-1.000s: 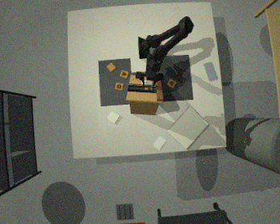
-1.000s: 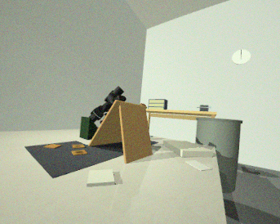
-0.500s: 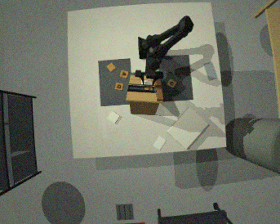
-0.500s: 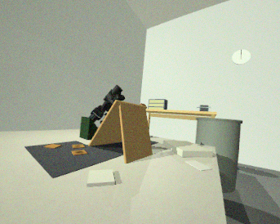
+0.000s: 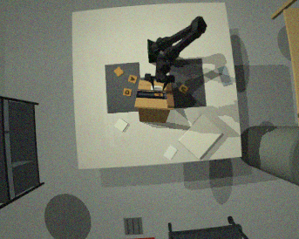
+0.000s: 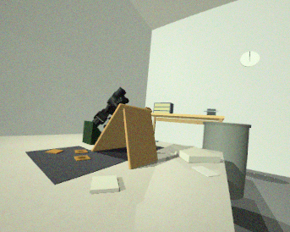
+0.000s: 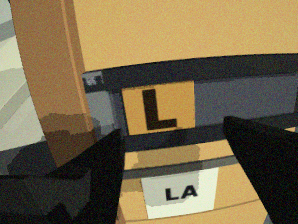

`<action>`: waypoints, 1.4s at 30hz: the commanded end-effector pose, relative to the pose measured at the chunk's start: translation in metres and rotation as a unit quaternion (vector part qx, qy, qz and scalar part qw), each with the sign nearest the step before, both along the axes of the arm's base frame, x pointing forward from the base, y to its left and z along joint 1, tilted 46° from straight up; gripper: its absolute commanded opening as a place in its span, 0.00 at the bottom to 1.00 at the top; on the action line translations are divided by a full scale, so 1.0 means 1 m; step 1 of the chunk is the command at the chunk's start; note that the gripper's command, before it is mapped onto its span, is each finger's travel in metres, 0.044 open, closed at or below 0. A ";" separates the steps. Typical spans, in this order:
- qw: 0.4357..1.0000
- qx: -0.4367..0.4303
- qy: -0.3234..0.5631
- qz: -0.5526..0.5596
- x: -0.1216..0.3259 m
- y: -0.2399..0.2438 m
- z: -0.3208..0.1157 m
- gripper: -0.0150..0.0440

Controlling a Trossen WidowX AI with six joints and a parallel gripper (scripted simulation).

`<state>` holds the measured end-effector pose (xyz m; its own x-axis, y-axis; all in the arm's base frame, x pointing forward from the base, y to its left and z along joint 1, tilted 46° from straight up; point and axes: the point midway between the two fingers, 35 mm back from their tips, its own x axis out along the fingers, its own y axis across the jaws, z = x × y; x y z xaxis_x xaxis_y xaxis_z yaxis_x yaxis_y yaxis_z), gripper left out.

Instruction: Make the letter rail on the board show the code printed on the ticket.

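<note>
The tilted wooden board [image 5: 153,103] [image 6: 140,137] [image 7: 190,30] carries a dark letter rail [image 5: 144,93] [image 7: 240,71]. An orange tile with L [image 7: 158,109] [image 5: 158,94] sits upright in the rail, near its left end in the wrist view; bare channel shows to its right. The white ticket [image 7: 207,192] below reads LA. My gripper [image 7: 174,129] [image 5: 159,87] is open and empty, its fingertips apart at the rail's lower lip, below the L. An A tile [image 5: 132,78] [image 6: 81,151], a round-lettered tile [image 5: 127,92] [image 6: 82,157] and another tile [image 5: 118,71] [image 6: 54,151] lie left of the board.
Another letter tile [image 5: 183,88] lies right of the board, its letter unclear. Dark mats [image 5: 114,102] [image 6: 56,171] lie under the loose tiles. A large pale slab [image 5: 200,137] [image 6: 199,156] and small pale blocks [image 5: 121,125] [image 6: 105,184] lie beyond the board. A grey bin [image 6: 227,157] stands beside the counter.
</note>
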<state>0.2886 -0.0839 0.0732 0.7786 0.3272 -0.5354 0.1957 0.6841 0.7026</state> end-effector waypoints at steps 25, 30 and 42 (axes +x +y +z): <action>1.000 0.000 0.000 0.000 -0.002 0.000 0.004 0.25; 1.000 0.000 0.000 0.000 -0.002 0.000 0.004 0.25; 0.990 0.006 0.114 0.085 0.015 -0.018 -0.011 0.25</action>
<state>0.2972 -0.0941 0.0671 0.6622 0.4007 -0.6332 0.2268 0.6982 0.6790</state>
